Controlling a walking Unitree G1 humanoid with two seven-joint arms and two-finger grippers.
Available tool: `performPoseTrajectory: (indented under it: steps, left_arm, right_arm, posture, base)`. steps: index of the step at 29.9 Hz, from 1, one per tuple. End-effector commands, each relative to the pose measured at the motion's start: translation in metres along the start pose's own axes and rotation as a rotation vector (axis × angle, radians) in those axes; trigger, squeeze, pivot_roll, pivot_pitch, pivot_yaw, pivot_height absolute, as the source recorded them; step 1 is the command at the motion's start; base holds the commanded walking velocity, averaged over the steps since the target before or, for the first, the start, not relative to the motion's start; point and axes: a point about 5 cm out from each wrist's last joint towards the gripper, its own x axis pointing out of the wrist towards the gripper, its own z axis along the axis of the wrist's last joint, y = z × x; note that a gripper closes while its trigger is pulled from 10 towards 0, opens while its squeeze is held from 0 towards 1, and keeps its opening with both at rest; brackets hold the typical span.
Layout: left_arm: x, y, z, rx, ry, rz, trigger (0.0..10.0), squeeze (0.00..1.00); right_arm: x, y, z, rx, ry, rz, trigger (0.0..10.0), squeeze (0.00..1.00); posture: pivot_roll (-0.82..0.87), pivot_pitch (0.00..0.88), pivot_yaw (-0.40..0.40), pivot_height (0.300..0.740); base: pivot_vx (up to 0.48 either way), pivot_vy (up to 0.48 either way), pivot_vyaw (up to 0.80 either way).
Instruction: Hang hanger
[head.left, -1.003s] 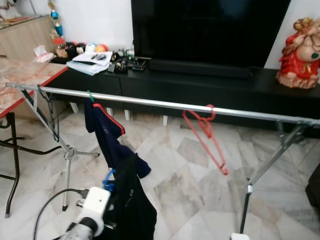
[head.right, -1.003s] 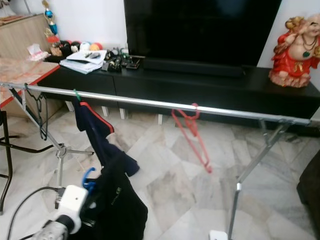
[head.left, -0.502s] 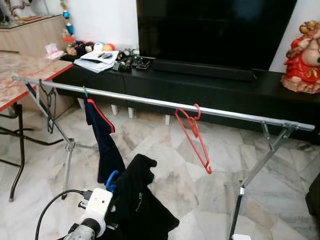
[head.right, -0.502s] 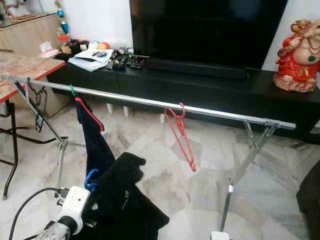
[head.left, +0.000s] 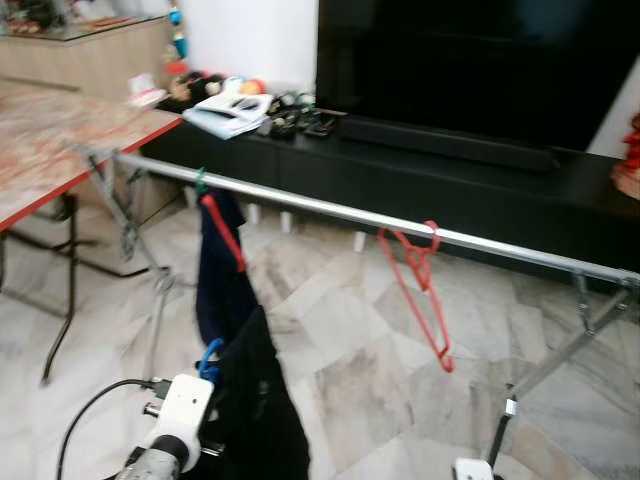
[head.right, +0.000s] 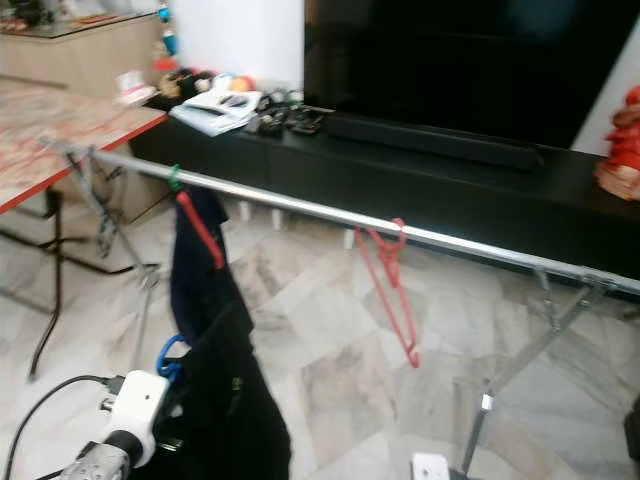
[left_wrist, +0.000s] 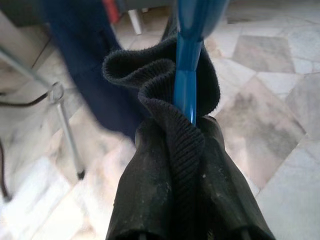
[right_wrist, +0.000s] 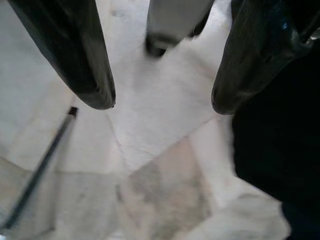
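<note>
Left claw (head.left: 215, 395) grips blue hanger (left_wrist: 188, 75) with black garment (head.left: 255, 420), below rail (head.left: 330, 210). Step: carry. Next: lift hook over rail. Right claw (right_wrist: 162, 102) wide, empty.

We see a long silver rail (head.left: 330, 212) (on thin legs) holding a red hanger (head.left: 418, 290) and dark shirt (head.left: 222, 270).

Drying-rack rail (head.left: 330, 211): bright, smooth metal tube; red hanger (head.left: 418, 290) and blue hanger (left_wrist: 188, 75) both smooth glossy plastic. Black garment (left_wrist: 185, 195): matt ribbed knit cloth with light lint specks; navy garment (head.left: 222, 280) matt cloth with red trim. Floor (head.left: 350, 350): polished marble-pattern tile; right gripper's fingers (right_wrist: 80, 60) glossy black plastic; TV cabinet (head.left: 450, 190) matt black.
</note>
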Motion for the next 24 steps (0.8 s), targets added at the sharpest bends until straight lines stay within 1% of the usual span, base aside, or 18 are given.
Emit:
performPoseTrajectory:
  steps: [1, 8, 18, 21, 23, 24]
  left_arm:
    - [0.004, -0.006, 0.007, -0.003, -0.027, -0.013, 10.0, 0.0]
    - [0.004, -0.007, 0.007, 0.004, -0.025, -0.023, 10.0, 0.0]
    - [0.005, -0.007, 0.007, 0.008, -0.022, -0.033, 10.0, 0.0]
    - [0.006, -0.006, 0.006, 0.021, -0.017, -0.038, 10.0, 0.0]
    - [0.006, -0.005, 0.006, 0.032, -0.02, -0.034, 10.0, 0.0]
    - [0.006, -0.005, 0.006, 0.024, -0.022, -0.032, 10.0, 0.0]
  right_arm:
    - [-0.004, -0.016, -0.007, 0.001, 0.029, -0.035, 10.0, 0.0]
    - [-0.006, -0.025, -0.009, 0.002, 0.042, -0.049, 10.0, 0.0]
    - [-0.004, -0.012, -0.012, -0.001, 0.055, -0.039, 10.0, 0.0]
    - [-0.004, -0.014, -0.012, -0.005, 0.057, -0.04, 10.0, 0.0]
    - [-0.005, -0.017, -0.012, -0.006, 0.057, -0.042, 10.0, 0.0]
    - [-0.005, -0.019, -0.012, -0.008, 0.056, -0.043, 10.0, 0.0]
  posture:
    - [0.03, 0.028, -0.011, 0.74]
    - [0.03, 0.028, -0.011, 0.74]
    - [0.03, 0.026, -0.016, 0.74]
    - [0.03, 0.025, -0.018, 0.74]
    - [0.04, 0.025, -0.02, 0.74]
    - [0.04, 0.024, -0.019, 0.74]
  base:
    - [0.341, 0.0, 0.0]
    - [0.351, 0.0, 0.0]
    - [0.35, 0.0, 0.0]
    - [0.0, 0.0, 0.0]
    - [0.0, 0.0, 0.0]
    - [0.0, 0.0, 0.0]
